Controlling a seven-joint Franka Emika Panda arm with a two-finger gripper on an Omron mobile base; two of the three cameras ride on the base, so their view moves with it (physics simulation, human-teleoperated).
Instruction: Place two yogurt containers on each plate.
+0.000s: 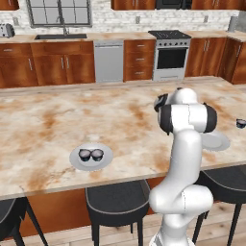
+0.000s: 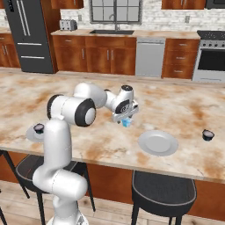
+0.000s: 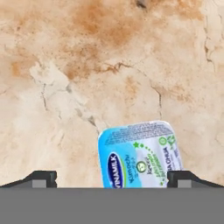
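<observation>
The gripper (image 2: 125,117) hangs over the island counter (image 2: 184,105) with its jaws spread wide and nothing held between them. In the hand view its two fingertips (image 3: 43,177) stand far apart, and the light blue yogurt cup (image 3: 141,155) lies on the marble between them, nearer the right-hand tip; the foil lid faces up at the camera, so the hand is evidently looking straight down to take the cup from above. From the right base view that cup (image 2: 127,122) peeks out just under the hand, though whether the fingers already reach down to its sides is hard to tell at this size.

Just beside it, toward the stove end, lies the bare plate (image 2: 157,142), the likely target for this cup. A dark yogurt cup (image 2: 208,134) sits on the counter beyond that plate, well apart from it, so it seems to be the second one owed there. At the other end of the island, the second plate (image 1: 91,156) already carries two dark cups (image 1: 91,154) side by side and touching, so that half looks done. Black stools (image 1: 117,201) stand tucked under the counter edge.
</observation>
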